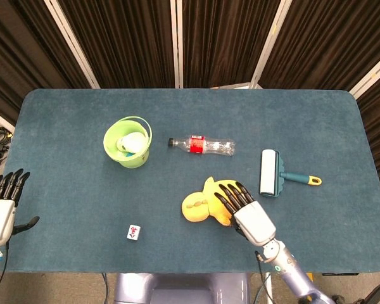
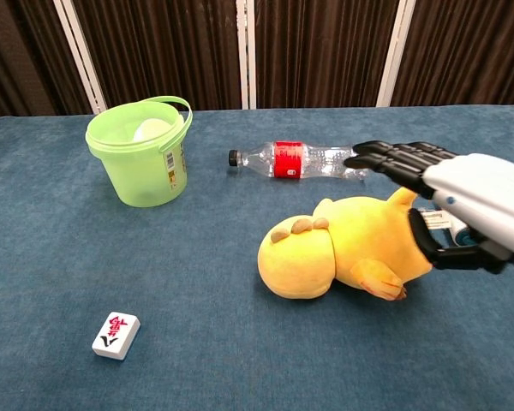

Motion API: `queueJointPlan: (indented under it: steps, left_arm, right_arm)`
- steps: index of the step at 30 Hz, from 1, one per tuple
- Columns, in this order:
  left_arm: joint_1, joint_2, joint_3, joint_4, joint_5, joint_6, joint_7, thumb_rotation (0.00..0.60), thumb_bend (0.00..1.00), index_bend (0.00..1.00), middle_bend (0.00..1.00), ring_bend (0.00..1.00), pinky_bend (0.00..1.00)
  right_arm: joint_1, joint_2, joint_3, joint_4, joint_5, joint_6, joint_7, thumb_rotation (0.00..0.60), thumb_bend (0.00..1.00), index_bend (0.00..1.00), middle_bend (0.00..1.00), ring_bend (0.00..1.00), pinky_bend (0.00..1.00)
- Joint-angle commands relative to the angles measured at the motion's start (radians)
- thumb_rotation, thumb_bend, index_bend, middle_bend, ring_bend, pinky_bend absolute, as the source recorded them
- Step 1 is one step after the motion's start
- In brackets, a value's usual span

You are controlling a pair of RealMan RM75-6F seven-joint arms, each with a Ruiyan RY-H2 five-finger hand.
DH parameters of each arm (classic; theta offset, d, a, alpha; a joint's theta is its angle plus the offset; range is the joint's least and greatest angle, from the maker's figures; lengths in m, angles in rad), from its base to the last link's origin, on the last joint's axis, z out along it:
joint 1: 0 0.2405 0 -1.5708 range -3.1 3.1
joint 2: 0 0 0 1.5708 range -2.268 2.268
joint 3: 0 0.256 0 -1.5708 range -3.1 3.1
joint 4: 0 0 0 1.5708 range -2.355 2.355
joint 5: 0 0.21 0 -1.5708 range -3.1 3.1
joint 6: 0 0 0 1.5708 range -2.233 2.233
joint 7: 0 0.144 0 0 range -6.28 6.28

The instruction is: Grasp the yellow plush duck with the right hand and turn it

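Observation:
The yellow plush duck (image 1: 206, 202) (image 2: 343, 253) lies on its side in the middle of the blue table, head toward the robot's left. My right hand (image 1: 246, 210) (image 2: 463, 193) hovers over the duck's rear end with its fingers (image 2: 394, 158) stretched out flat above the body and the thumb (image 2: 450, 253) lower down beside it. It holds nothing. Whether it touches the plush I cannot tell. At the table's near-left corner my left hand (image 1: 1, 206) stays with fingers spread and empty; the chest view does not show it.
A green bucket (image 1: 128, 141) (image 2: 142, 151) stands at the back left. A clear plastic bottle (image 1: 202, 145) (image 2: 304, 160) lies behind the duck. A lint roller (image 1: 273, 174) sits to the duck's right. A mahjong tile (image 1: 133, 232) (image 2: 116, 334) lies near the front edge.

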Motion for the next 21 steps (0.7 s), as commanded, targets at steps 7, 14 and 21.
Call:
queueJointPlan:
  steps: [7,14,21]
  left_arm:
    - [-0.004,0.006,-0.008,0.0,-0.022,-0.013,-0.017,0.6,0.05,0.0,0.0,0.0,0.0]
    - [-0.007,0.013,-0.018,0.007,-0.044,-0.023,-0.041,0.6,0.05,0.0,0.0,0.0,0.0]
    - [-0.015,0.008,-0.025,0.02,-0.069,-0.045,-0.046,0.6,0.06,0.0,0.0,0.0,0.0]
  right_arm:
    - [0.055,-0.112,0.03,0.033,0.072,-0.071,-0.066,0.6,0.96,0.0,0.0,0.0,0.0]
    - [0.081,-0.191,0.038,0.085,0.123,-0.107,-0.096,0.6,0.96,0.0,0.0,0.0,0.0]
    - [0.104,-0.277,0.051,0.155,0.15,-0.103,-0.112,0.6,0.97,0.0,0.0,0.0,0.0]
